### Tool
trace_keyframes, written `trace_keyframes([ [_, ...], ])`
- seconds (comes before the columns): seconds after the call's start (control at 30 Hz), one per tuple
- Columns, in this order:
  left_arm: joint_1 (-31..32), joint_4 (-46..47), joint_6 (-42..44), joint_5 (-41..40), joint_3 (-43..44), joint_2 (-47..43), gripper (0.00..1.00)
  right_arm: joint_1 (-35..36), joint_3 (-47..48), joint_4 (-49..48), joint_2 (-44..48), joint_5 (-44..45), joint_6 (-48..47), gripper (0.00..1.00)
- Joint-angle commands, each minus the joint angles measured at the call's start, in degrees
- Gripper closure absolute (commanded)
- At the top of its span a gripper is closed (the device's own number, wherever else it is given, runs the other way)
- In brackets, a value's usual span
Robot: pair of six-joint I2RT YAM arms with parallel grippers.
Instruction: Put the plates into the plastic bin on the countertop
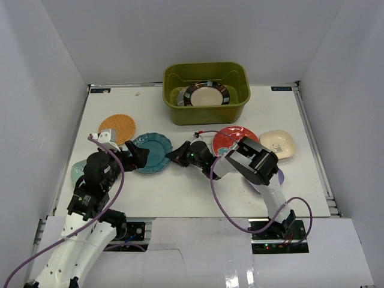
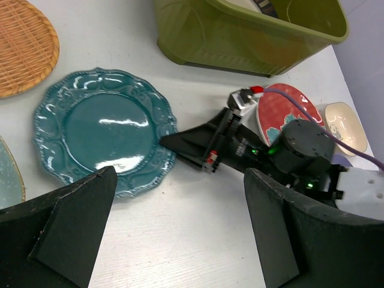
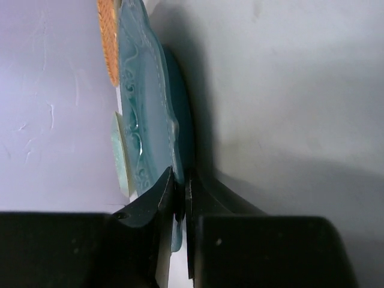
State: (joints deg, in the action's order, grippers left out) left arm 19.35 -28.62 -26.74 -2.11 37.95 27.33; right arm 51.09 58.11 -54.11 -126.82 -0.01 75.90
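While the right gripper (image 3: pixel 182 186) pinches the right rim of the teal plate (image 1: pixel 151 150), left of the countertop's (image 1: pixel 180 195) middle, the left gripper (image 1: pixel 135 159) hangs spread wide beside it, holding nothing. A mint plate (image 1: pixel 77 171), red plate (image 1: pixel 231 139), cream dish (image 1: pixel 278 144) and orange plate (image 1: pixel 117 128) lie out too. At the far edge, the olive bin (image 1: pixel 207 114) holds a dark-rimmed plate (image 1: pixel 207 95), so most work seemingly remains. All three views show the clamp; the top view best shows the bin's contents.
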Motion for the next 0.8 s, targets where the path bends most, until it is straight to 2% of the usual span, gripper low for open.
trace_keyframes([
  [0.0,0.2,0.8,0.7,0.1,-0.1,0.1,0.02,-0.6,-7.5,-0.8,9.3,3.2,-2.9,0.92],
  [0.13,0.2,0.6,0.5,-0.9,-0.1,-0.5,0.02,-0.8,-14.6,2.8,25.4,1.7,-9.0,0.92],
  [0.2,0.2,0.2,0.2,-1.6,0.0,-0.7,0.02,-1.6,-14.6,7.2,31.4,1.6,-14.8,0.92],
  [0.23,0.1,0.1,0.1,-2.1,0.1,-0.8,0.02,-2.0,-12.8,9.8,37.2,2.0,-17.3,0.92],
  [0.3,0.2,-0.2,-0.2,-2.3,0.2,-0.7,0.02,-3.6,-9.3,18.2,42.0,3.7,-24.5,0.92],
  [0.37,0.2,-0.4,-0.4,-2.3,0.2,-0.6,0.02,-6.2,-2.0,26.0,46.4,4.4,-29.0,0.92],
  [0.5,0.2,-0.4,-0.9,-1.8,0.2,0.1,0.02,-13.8,7.7,30.1,48.3,2.1,-33.0,0.92],
  [0.63,0.2,-0.3,-2.9,1.7,-0.2,3.2,0.02,-21.0,15.8,30.5,43.5,-2.9,-31.1,0.92],
  [0.67,0.1,0.4,-3.7,3.2,-0.6,4.0,0.02,-23.4,17.8,31.2,42.0,-3.1,-30.9,0.92],
  [0.77,0.2,3.6,-6.5,15.7,-1.9,9.2,0.02,-27.6,26.2,35.2,34.6,-5.2,-31.5,0.92],
])
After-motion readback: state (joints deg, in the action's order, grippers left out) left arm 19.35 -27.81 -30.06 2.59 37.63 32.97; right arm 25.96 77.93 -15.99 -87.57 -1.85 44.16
